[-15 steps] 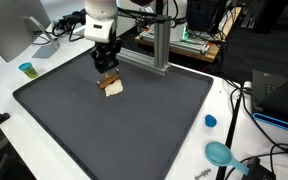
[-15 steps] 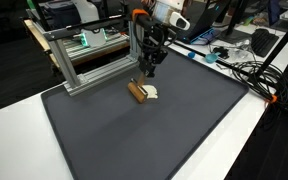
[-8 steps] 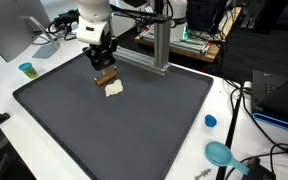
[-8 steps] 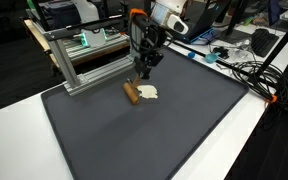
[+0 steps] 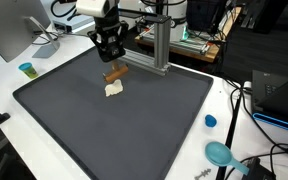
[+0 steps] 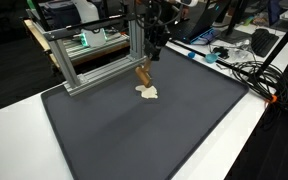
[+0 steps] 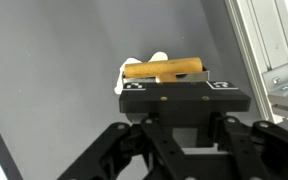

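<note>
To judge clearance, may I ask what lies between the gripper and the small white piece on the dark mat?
Only the brown wooden stick, held by the gripper above the white piece; both exterior views show it.

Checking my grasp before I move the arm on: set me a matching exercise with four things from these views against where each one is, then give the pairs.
Things
1. brown stick
2. white piece
3. teal cup
4. blue cap

Places
A. on the white table, near the cables
B. lying on the dark mat
C. held in the claw, clear of the mat
D. on the white table, by the monitor

Pairs: 1-C, 2-B, 3-D, 4-A
</note>
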Controlling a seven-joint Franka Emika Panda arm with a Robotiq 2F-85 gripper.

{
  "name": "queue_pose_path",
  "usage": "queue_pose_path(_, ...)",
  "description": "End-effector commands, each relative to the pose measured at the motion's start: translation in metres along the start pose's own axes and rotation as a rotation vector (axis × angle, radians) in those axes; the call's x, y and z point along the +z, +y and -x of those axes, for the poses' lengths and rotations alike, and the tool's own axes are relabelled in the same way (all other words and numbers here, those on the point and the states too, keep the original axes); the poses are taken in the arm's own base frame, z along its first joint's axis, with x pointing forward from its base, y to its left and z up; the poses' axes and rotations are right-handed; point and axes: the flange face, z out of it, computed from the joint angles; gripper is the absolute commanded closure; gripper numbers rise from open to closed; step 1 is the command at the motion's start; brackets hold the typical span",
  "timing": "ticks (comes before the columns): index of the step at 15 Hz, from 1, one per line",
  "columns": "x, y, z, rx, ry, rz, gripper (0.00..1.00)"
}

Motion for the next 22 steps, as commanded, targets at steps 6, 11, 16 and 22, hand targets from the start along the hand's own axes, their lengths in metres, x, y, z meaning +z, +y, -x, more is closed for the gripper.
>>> queue_pose_path(6, 0.006, -0.005, -0.012, 0.102, -0.002, -0.014, 0.53)
queue_pose_path(11, 0.008, 0.002, -0.014, 0.382, -0.007, 0.028, 0.78)
queue_pose_path(16, 0.016, 0.008, -0.025, 0.574, -0.063, 0.052, 0.78)
queue_pose_path(22, 0.016, 0.015, -0.046, 0.563, -0.084, 0.028, 0.78)
